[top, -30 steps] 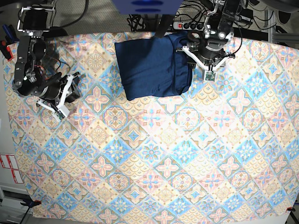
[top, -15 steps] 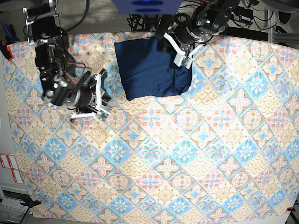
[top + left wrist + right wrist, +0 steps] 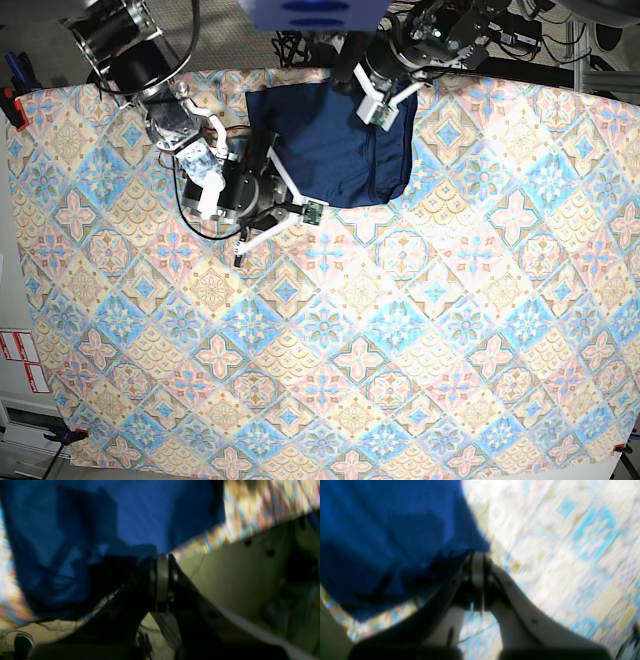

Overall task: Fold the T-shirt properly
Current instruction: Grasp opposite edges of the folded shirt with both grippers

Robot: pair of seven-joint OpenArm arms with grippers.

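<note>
A pastel tile-print cloth covers the table; a power strip lies behind it

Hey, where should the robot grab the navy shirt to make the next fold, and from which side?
Probably the shirt's near left corner, where a free edge meets the patterned cloth. The right end effector sits at that corner, so coming in low from the left looks best. The left end effector suits the far right edge. Both wrist views are blurred, but both end effectors are shut.
</note>
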